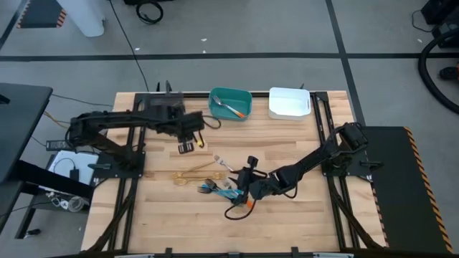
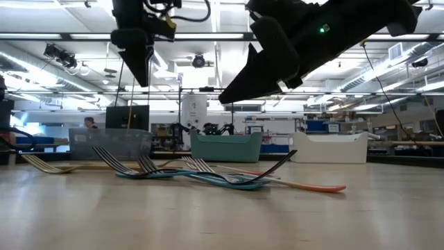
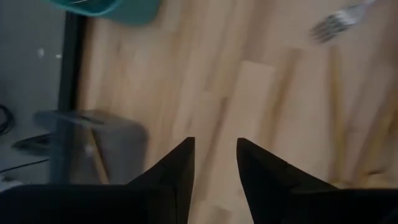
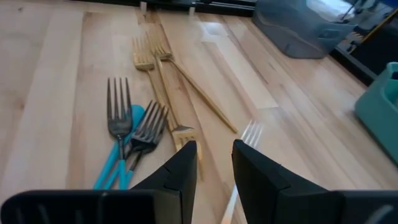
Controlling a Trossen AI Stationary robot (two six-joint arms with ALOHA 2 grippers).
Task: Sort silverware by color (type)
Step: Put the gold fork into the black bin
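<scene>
Several forks lie in a loose pile (image 1: 215, 188) at the table's middle. In the right wrist view there are gold forks (image 4: 163, 74), two dark forks (image 4: 118, 109), a blue-handled piece (image 4: 118, 165) and a silver fork (image 4: 250, 133). An orange handle (image 2: 316, 186) sticks out of the pile. One orange-handled fork (image 1: 231, 109) lies in the teal bin (image 1: 219, 97). My right gripper (image 4: 215, 149) hovers open and empty just above the pile (image 1: 237, 189). My left gripper (image 3: 216, 149) is open and empty, raised over bare wood near the grey bin (image 3: 93, 134).
The white bin (image 1: 289, 102) stands at the far edge, right of the teal bin. The grey bin sits at the far left, mostly under my left arm (image 1: 122, 125). Bare wood lies along the table's near edge and on its right side.
</scene>
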